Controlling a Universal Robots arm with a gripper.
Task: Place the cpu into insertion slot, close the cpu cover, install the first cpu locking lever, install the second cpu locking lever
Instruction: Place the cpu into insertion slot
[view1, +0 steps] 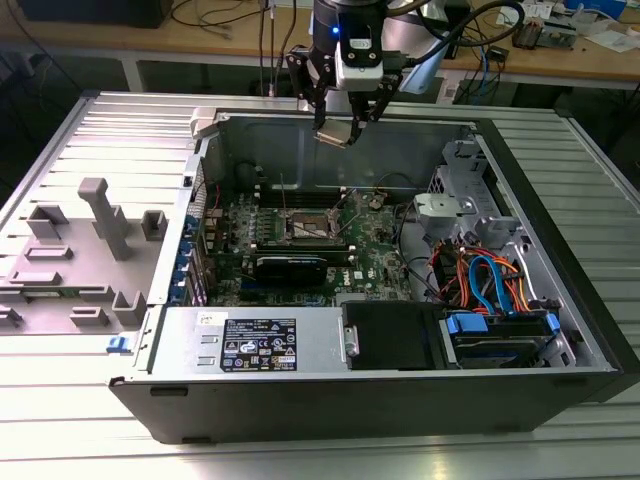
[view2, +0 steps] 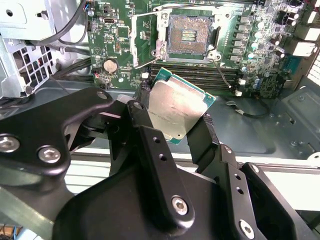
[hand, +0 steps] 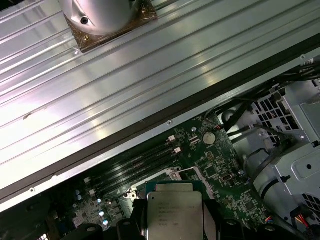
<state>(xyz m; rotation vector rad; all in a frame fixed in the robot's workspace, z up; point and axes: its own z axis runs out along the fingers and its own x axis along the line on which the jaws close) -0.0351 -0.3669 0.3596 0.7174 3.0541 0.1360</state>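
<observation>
My gripper (view1: 347, 118) hangs over the far wall of the open computer case, shut on the cpu (view1: 333, 135). The cpu (view2: 177, 112) is a flat silver-topped square on a green base, pinched at two opposite edges by the black fingers (view2: 145, 132), and it is also seen held in the first wrist view (hand: 174, 215). The insertion slot (view2: 189, 34) lies bare on the green motherboard (view2: 125, 45), well away from the chip, its dark contact field showing. The cpu cover (view2: 145, 37) stands raised beside the slot. In the exterior view the slot (view1: 305, 228) sits mid-board.
A black card (view1: 290, 265) and long memory slots (view2: 200, 75) flank the socket. A power supply (view1: 260, 340) fills the near side, and orange and blue cables (view1: 490, 280) and a drive cage (view1: 455, 215) lie toward the exterior view's right. A grey fixture tray (view1: 90, 240) sits on the left.
</observation>
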